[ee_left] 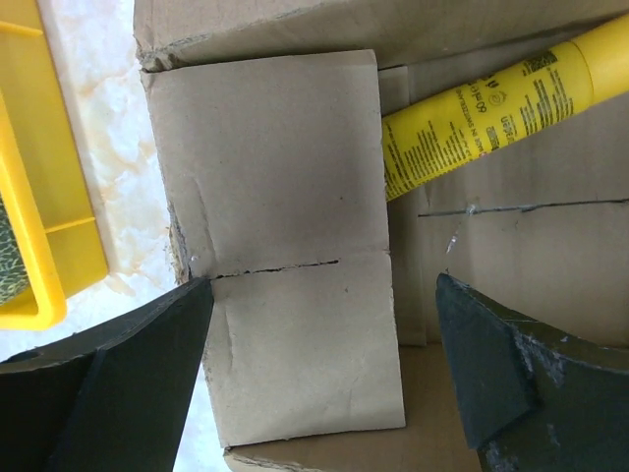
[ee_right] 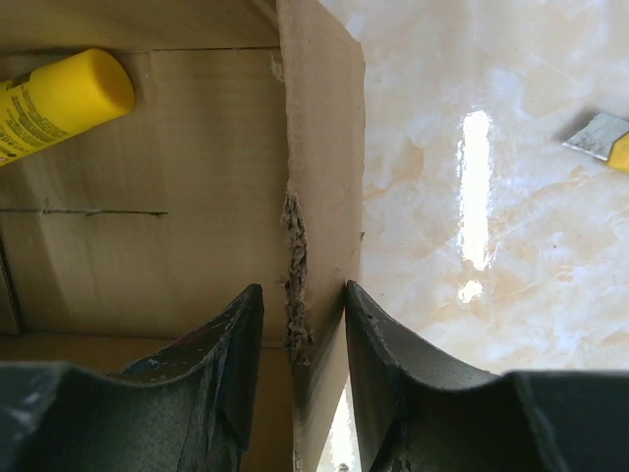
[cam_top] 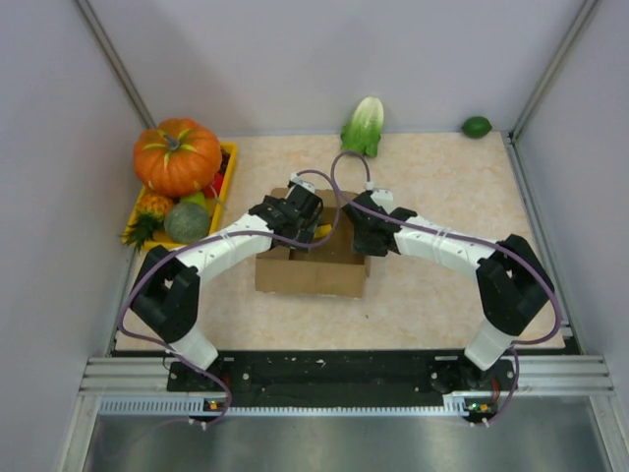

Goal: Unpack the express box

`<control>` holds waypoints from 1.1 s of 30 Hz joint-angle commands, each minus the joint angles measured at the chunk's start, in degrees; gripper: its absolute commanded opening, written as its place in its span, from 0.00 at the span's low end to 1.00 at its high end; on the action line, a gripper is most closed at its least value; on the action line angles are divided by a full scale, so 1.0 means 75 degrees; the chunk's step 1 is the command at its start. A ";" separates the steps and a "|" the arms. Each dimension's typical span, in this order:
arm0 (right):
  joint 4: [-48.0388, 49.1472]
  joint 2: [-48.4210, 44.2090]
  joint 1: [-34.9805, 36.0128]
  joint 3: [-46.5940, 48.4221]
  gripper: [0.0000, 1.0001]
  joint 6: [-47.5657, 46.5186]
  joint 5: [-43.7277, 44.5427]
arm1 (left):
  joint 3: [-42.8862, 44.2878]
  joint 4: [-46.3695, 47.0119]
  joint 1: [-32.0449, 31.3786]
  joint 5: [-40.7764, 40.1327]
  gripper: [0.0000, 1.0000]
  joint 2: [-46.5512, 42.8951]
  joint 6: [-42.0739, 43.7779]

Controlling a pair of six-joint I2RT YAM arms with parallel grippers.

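Cardboard box (cam_top: pixel 314 273), one. Left gripper (ee_left: pixel 324 285) hangs over its flap (ee_left: pixel 275 167), spread wide; right gripper (ee_right: pixel 303 291) straddles its wall (ee_right: pixel 324 147), slack, not clamped. One yellow tube (ee_left: pixel 491 108) inside the box.

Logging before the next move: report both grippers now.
Left gripper: open, holding nothing.
Right gripper: slightly open, straddling the express box edge.

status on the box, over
Left gripper open above left flap. Right gripper open, straddling the box at its right wall. Box open, tube inside. Left flap folded in over tube's end.
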 commanded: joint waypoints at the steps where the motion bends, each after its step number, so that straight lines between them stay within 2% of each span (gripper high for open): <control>1: 0.0338 0.0048 0.0006 -0.0042 0.38 0.0071 -0.0356 | 0.0258 -0.0038 -0.0025 -0.0593 0.99 0.0190 -0.0324; 13: 0.0432 0.0131 -0.0240 -0.0112 0.34 0.0118 -0.0567 | 0.0222 0.0126 0.0150 -0.1215 0.99 -0.0630 -0.0465; 25: 0.0479 0.0212 -0.0334 -0.0112 0.33 0.0071 -0.0602 | 0.0363 -0.0413 0.1274 -0.0278 0.98 -0.1626 -0.0887; 30: 0.0503 0.0236 -0.0334 -0.0089 0.33 0.0071 -0.0649 | -0.0057 -0.0203 0.1988 0.0366 0.90 -0.2059 -0.1227; 33: 0.0503 0.0259 -0.0346 -0.0065 0.32 0.0048 -0.0673 | -0.0140 -0.0260 0.2259 0.0192 0.84 -0.2130 -0.1508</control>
